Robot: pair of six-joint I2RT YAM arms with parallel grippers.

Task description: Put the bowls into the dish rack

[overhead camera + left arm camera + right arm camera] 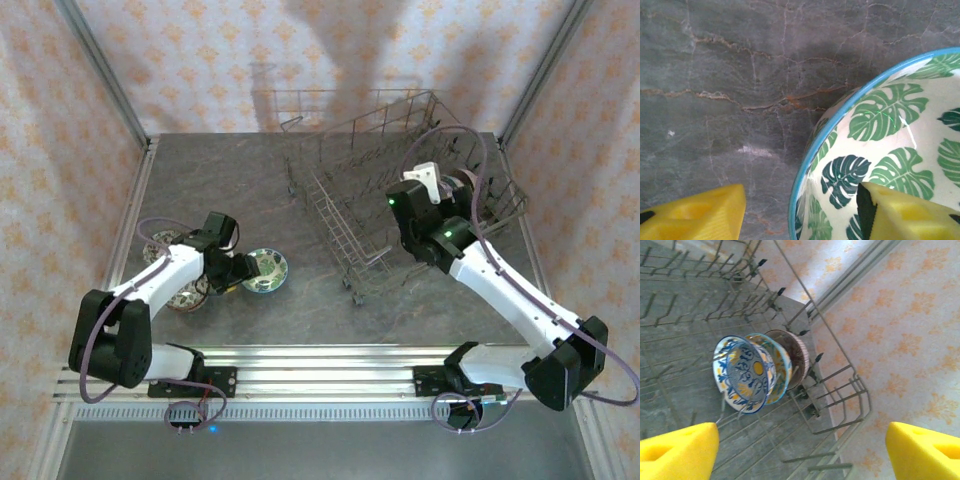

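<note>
Leaf-patterned bowl (pixel 880 130) sits mouth-up on the counter (pixel 740 90), its blue rim between the closing left jaws. Right jaws, released, hover over three bowls (pixel 747 372) standing edgewise in the dish rack (pixel 840 347).

The dish rack (pixel 856 386) runs at a tilt, its grey wire floor and upright tines lying over the marbled table (pixel 670 325). Three bowls stand on edge in a close row near the rack's corner: a blue-and-white bowl (pixel 742 372) with an orange centre in front, a blue-rimmed bowl (pixel 781 366) right behind it, then a dark ribbed bowl (pixel 800 352). The right gripper (pixel 800 450) hangs above the wires, its yellow fingertips (pixel 680 450) spread wide at the lower corners. Orange-patterned wallpaper (pixel 910 340) lies beyond the rack
</note>
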